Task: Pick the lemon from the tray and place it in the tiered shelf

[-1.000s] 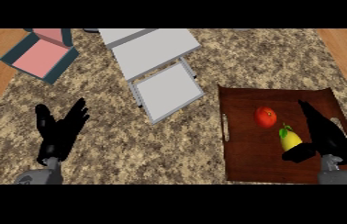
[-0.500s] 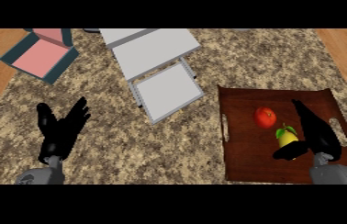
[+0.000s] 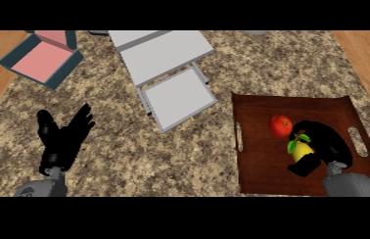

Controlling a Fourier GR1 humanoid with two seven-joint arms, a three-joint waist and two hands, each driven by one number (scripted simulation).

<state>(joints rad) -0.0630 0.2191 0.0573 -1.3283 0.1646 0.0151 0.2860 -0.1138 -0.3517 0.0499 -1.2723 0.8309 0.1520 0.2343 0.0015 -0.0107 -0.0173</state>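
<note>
A yellow lemon with a green leaf lies on the dark brown tray at the right, just below a red tomato. My right hand is curled round the lemon, fingers arching over its top and thumb below it, hiding part of the fruit. The grey tiered shelf stands at the top middle, its lower tier nearest the tray. My left hand rests open at the lower left, fingers up, away from everything.
A teal box with pink panels sits at the top left corner. Wooden floor shows past the speckled counter on both upper sides. The tray has slot handles on its left and right rims.
My right hand has slid left and down over the lemon and its fingers have curled round it. The left hand has stayed still.
</note>
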